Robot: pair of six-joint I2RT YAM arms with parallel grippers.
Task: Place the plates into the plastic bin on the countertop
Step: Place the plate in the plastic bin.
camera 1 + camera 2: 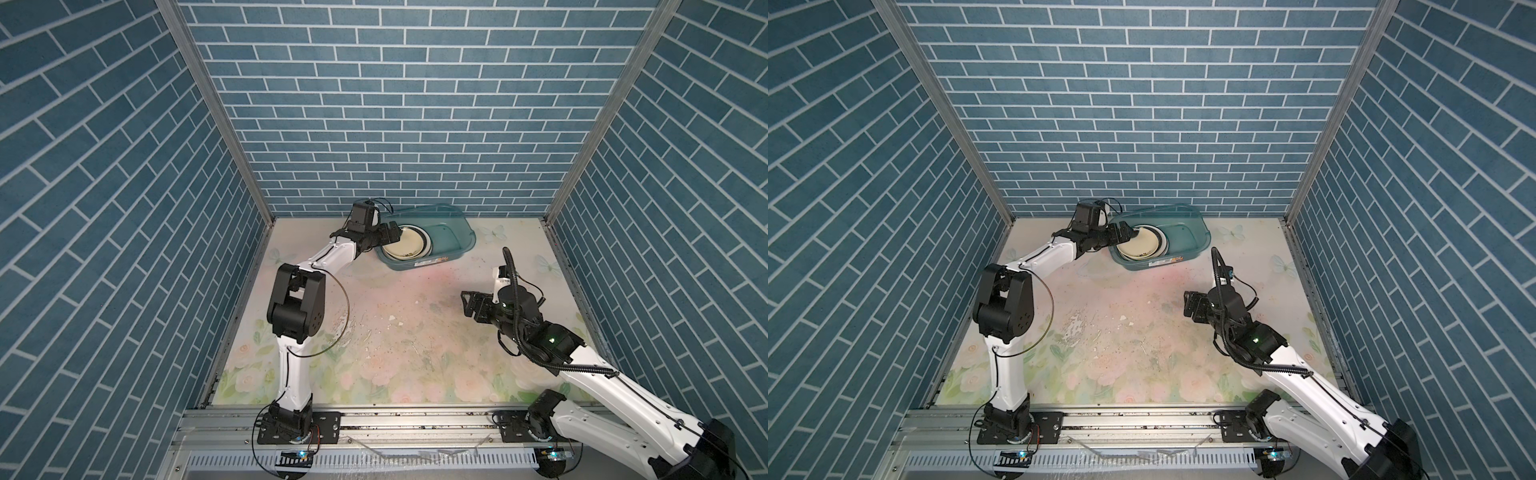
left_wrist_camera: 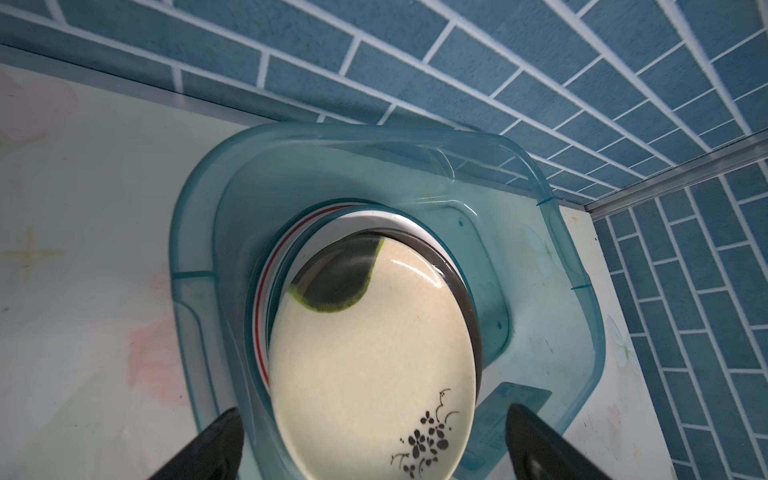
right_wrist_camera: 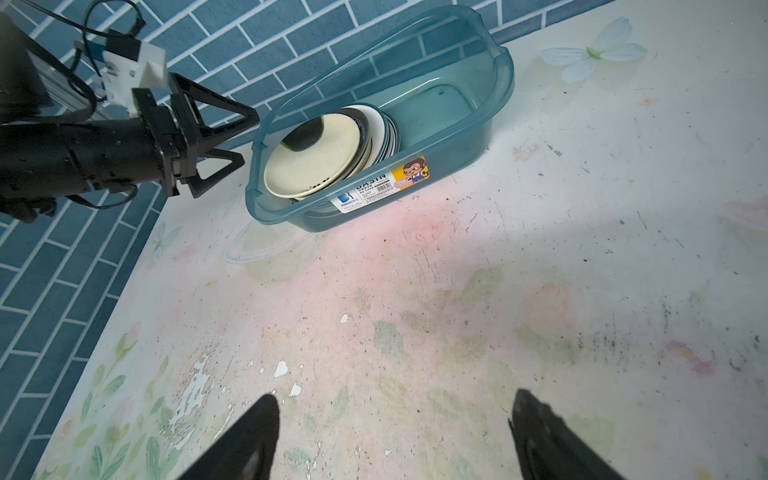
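Stack of round cream and white plates [image 1: 405,248] is seen leaning inside translucent teal plastic bin [image 1: 455,216], upper centre of frame. Left hand [image 1: 392,234] is spread, empty, at the bin's frame-left end, nearest. Right hand [image 1: 466,302] is spread, empty, over floral desk [image 1: 395,332], lower right.

The cream plate [image 2: 365,374] on top covers the plates [image 3: 388,137] under it; only slivers of their rims show, so their count cannot be told. In the left wrist view that plate and the left end effector [image 2: 372,411]'s fingers [image 2: 212,453] run off the picture's edge. In both top views the plastic bin [image 1: 449,232]'s sticker [image 1: 432,261] is too small to read.
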